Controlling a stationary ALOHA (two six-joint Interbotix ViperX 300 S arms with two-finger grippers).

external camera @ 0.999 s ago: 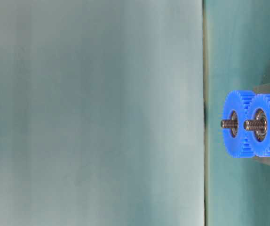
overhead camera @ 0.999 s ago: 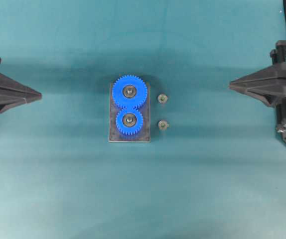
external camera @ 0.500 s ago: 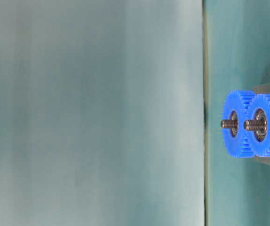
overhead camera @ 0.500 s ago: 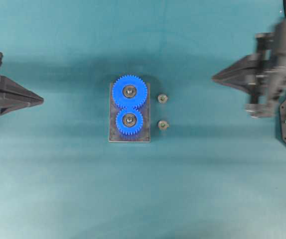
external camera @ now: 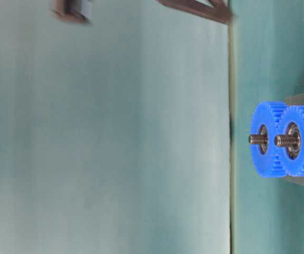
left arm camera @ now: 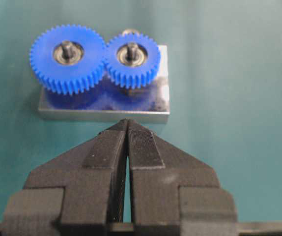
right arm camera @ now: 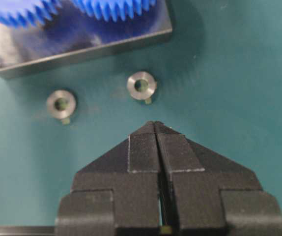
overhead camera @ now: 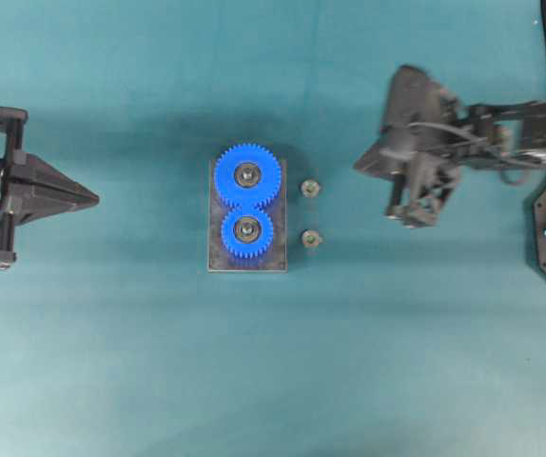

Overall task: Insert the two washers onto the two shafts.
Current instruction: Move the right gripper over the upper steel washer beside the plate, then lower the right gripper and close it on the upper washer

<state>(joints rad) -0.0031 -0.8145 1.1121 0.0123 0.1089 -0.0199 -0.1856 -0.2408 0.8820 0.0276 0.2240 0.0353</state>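
- Our right jaws (right arm camera: 155, 125) are pressed fully together with nothing between them, pointing at the two washers on the teal surface (overhead camera: 159, 362).
- In the right wrist view, one washer (right arm camera: 141, 85) lies just ahead of the jaw tips, apart from them, and the other washer (right arm camera: 61, 104) sits off to its left.
- Our left jaws (left arm camera: 127, 123) are likewise closed and empty, their tips aimed at the long side of the metal base plate (left arm camera: 101, 114) without touching it.
- From overhead, both washers lie flat on the surface just to the right of the base plate (overhead camera: 214, 259), one beside each gear, neither on a shaft.
- The base plate carries a larger blue gear (overhead camera: 227, 171) meshed with a smaller blue gear (overhead camera: 230, 243).
- Each gear sits on a threaded shaft (external camera: 257, 139) that stands up through its hub; the nearer shaft (external camera: 282, 140) shows clearly at table level.
- Overhead, our right gripper (overhead camera: 360, 166) hangs to the right of the washers, well apart, and our left gripper (overhead camera: 90, 197) rests far left of the plate.
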